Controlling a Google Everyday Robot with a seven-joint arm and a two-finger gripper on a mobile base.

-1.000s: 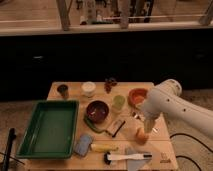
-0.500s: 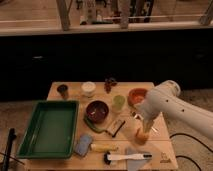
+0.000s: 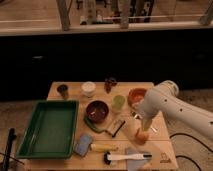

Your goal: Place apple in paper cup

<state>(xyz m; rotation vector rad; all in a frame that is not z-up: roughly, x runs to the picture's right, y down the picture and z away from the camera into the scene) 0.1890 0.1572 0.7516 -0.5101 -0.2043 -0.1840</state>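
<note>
At the lower right of the desk (image 3: pixel 161 146), the gripper (image 3: pixel 144 129) sits over the apple (image 3: pixel 142 136); we cannot tell if it grips. We should lift high, then drop it straight into the paper cup (image 3: pixel 88 88), up and left.

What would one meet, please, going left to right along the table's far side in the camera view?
Brown cup → paper cup → dark object → green cup → orange bowl. The gripper is nearer, at the apple.

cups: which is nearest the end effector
The pale green cup; white cup and brown cup sit farther left; the end effector is at the apple, front right.
</note>
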